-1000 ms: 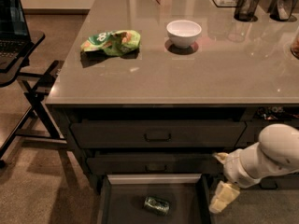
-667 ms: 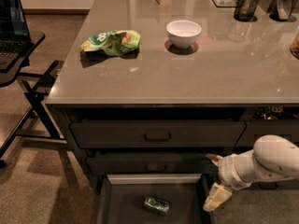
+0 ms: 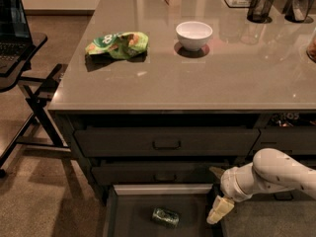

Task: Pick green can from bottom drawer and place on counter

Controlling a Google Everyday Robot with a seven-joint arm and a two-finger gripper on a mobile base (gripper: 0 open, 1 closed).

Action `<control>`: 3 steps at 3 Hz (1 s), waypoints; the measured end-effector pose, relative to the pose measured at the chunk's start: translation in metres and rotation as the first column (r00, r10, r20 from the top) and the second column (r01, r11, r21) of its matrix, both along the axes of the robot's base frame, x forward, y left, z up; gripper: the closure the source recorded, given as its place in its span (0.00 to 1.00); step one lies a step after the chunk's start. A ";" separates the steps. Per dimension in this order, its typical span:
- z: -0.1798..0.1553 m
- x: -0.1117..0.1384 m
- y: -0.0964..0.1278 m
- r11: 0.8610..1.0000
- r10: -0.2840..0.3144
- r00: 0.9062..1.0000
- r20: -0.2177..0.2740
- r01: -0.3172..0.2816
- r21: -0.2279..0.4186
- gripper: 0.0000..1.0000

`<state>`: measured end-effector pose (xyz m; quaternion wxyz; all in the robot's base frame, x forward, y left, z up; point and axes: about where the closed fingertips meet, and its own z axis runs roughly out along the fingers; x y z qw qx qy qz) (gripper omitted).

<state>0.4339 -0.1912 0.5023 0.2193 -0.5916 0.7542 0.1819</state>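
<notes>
The green can (image 3: 165, 217) lies on its side on the dark floor of the open bottom drawer (image 3: 129, 216), near the middle. My gripper (image 3: 217, 190) hangs at the drawer's right edge, to the right of the can and apart from it. Its jaws stand open and empty, with one pale finger (image 3: 220, 210) pointing down over the drawer's right side. The white arm (image 3: 276, 174) comes in from the right. The grey-beige counter (image 3: 222, 78) spreads above the drawer fronts.
On the counter lie a wrinkly green chip bag (image 3: 117, 44) and a white bowl (image 3: 194, 34), with dark cups (image 3: 260, 5) at the back right. Closed drawer fronts (image 3: 166, 142) sit above the open drawer. A black folding stand with a laptop (image 3: 15, 28) is at the left.
The arm has lowered and drawn a little to the left, bringing the gripper closer to the drawer's right edge. The can has not moved.
</notes>
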 end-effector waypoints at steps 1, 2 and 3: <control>-0.028 -0.008 0.014 0.999 0.023 0.999 -0.031 -0.021 0.037 0.00; -0.082 -0.017 0.031 0.996 0.041 0.998 -0.044 -0.037 0.087 0.00; -0.134 -0.021 0.045 0.989 0.056 0.998 -0.027 -0.052 0.141 0.00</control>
